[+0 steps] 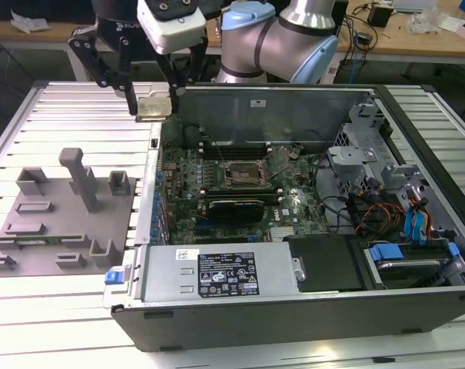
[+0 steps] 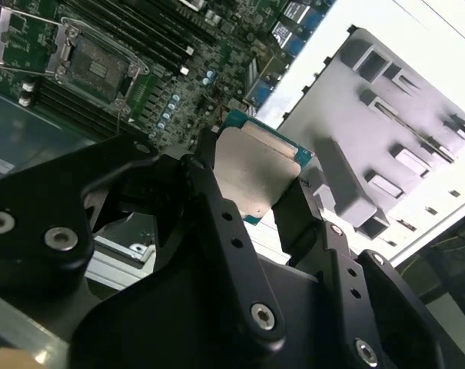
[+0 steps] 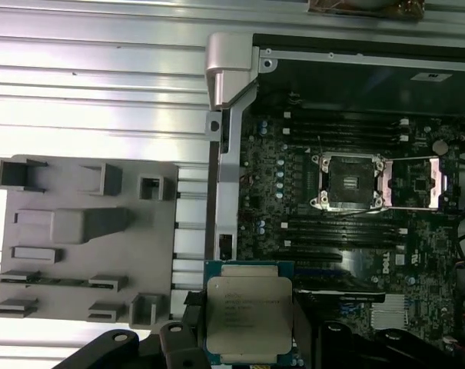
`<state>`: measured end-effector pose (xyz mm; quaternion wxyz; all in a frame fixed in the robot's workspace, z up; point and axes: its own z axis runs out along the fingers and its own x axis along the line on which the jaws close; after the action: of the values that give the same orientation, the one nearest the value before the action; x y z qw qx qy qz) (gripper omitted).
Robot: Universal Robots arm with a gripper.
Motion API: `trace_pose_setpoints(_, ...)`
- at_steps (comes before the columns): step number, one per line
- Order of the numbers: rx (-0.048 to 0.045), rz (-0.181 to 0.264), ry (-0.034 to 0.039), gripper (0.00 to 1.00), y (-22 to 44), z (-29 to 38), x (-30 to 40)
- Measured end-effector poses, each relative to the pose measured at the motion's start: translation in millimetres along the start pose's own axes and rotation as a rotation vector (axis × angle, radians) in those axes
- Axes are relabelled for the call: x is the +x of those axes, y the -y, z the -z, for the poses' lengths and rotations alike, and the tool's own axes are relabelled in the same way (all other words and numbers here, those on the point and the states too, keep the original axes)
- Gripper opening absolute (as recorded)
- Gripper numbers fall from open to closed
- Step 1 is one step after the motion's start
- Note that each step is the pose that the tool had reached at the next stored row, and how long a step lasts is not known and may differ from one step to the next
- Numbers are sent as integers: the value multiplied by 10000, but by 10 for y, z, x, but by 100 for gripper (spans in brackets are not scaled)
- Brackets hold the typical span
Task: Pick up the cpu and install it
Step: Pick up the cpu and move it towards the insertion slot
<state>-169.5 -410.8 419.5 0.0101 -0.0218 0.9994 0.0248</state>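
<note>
Above the ribbed metal desk, the thin silver square cpu, gripped in the black hand, should be kept level.

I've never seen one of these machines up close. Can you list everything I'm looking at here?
table: one, silver slatted metal, under everything.
fixture plate: one, grey plastic with raised blocks, on the table at the exterior view's left.
computer case: one, dark, lying open on the table at the exterior view's right.
motherboard: one, green, inside the case.
socket: one, dark square with a metal frame flipped open, on the motherboard.
power supply: one, silver box with a label, along the case's near wall.
cpu: one, silver top with a green rim, in the air by the case's far corner.
robot arm: one, silver and pale blue, behind the case.
claw: one, black, shut on the cpu.
</note>
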Motion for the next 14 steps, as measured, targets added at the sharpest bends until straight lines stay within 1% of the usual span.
trace_pose_setpoints(4,0,1,0,55,3,-2,-71)
trace_pose_setpoints(14,0,1,0,55,10,-4,-219)
